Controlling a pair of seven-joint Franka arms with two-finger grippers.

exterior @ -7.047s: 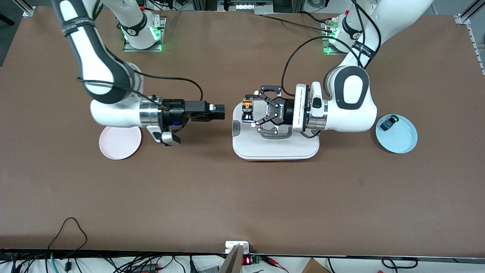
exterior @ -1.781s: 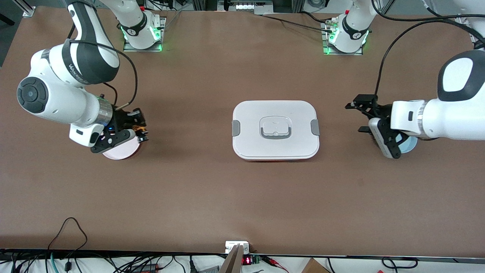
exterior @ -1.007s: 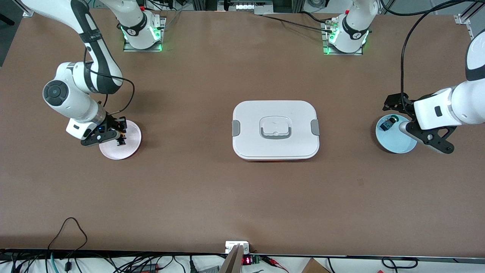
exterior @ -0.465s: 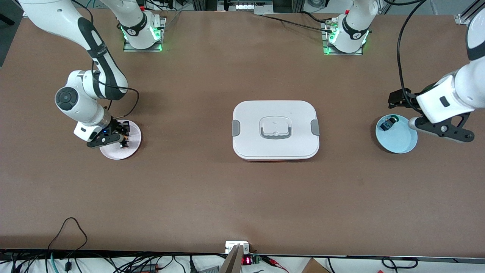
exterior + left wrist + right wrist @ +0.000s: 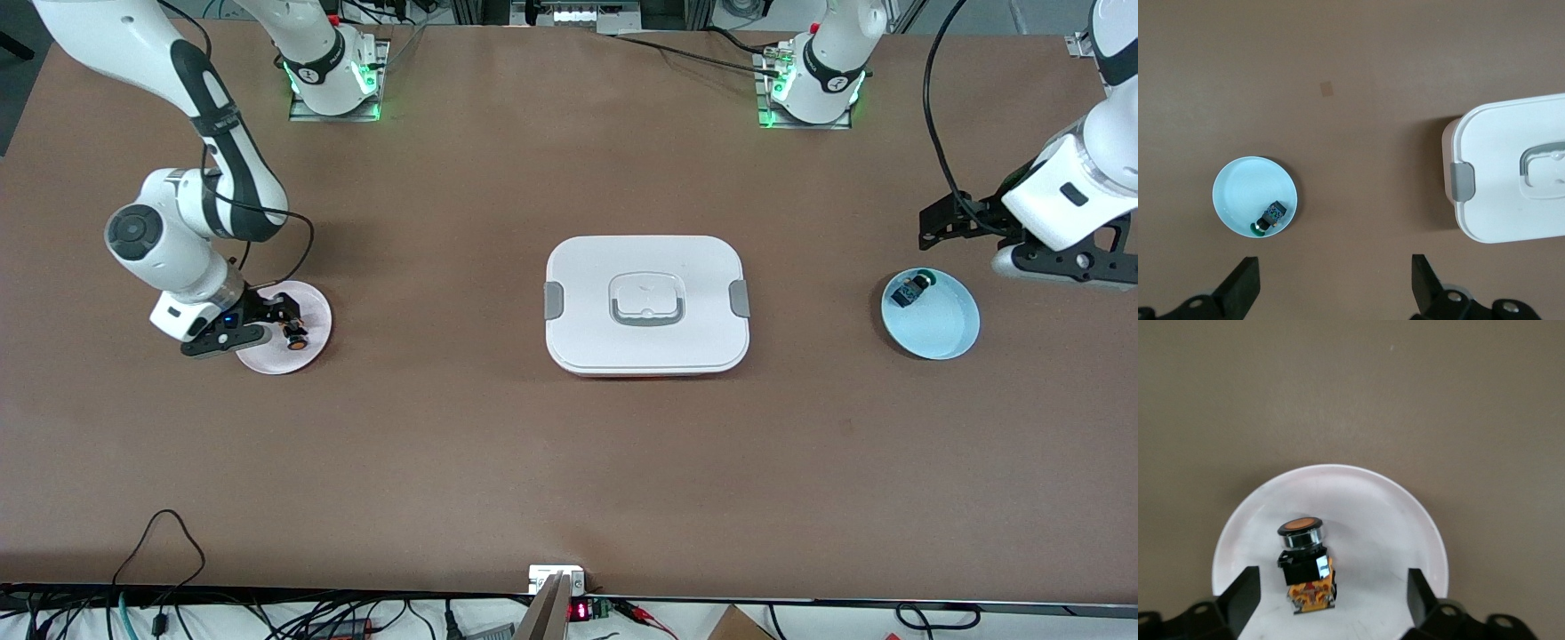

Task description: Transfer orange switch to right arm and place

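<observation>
The orange switch [image 5: 294, 335] lies on its side on the pink plate [image 5: 311, 307] toward the right arm's end of the table. In the right wrist view the switch [image 5: 1305, 567] lies on the plate [image 5: 1405, 520] with its orange cap pointing away from the fingers. My right gripper [image 5: 277, 324] is open just over the plate. Its fingers stand wide on either side of the switch and do not touch it [image 5: 1333, 600]. My left gripper [image 5: 938, 229] is open and empty, up over the table beside the blue plate [image 5: 947, 331]; it also shows in the left wrist view [image 5: 1335, 293].
A small black-and-blue switch with a green cap [image 5: 909, 291] lies in the blue plate, also seen in the left wrist view [image 5: 1269, 219]. A white lidded box [image 5: 646, 258] with grey clips sits mid-table [image 5: 1511, 147].
My right gripper has opened and let go of the orange switch, which now lies on the pink plate. My left gripper has drawn away from the white box toward its own end.
</observation>
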